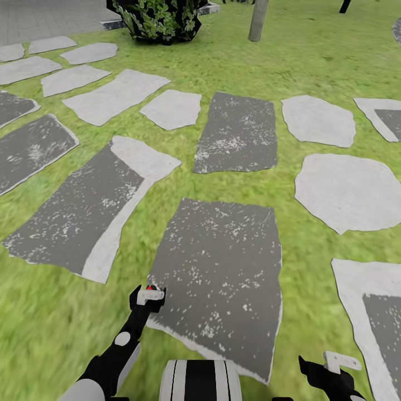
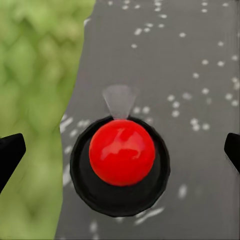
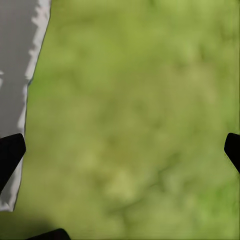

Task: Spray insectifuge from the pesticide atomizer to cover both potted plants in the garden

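The pesticide atomizer (image 2: 121, 152) is seen from above as a glossy red ball on a round black body, with a pale see-through nozzle at one side. It stands at the edge of a dark stepping stone (image 1: 223, 273), beside the grass. My left gripper (image 1: 148, 294) hangs right over it, open, its two black fingertips (image 2: 10, 155) wide on either side and not touching it. A red spot of the atomizer (image 1: 151, 288) shows at that gripper in the head view. My right gripper (image 1: 329, 367) is open over bare lawn (image 3: 140, 120). The potted plants are out of view.
Grey and dark stepping stones (image 1: 238, 132) lie scattered across the garden lawn (image 1: 44, 328). A big dark bush with mottled leaves (image 1: 159, 19) and a thin tree trunk (image 1: 258, 19) stand at the far edge. Grey paving (image 1: 44, 19) lies at the far left.
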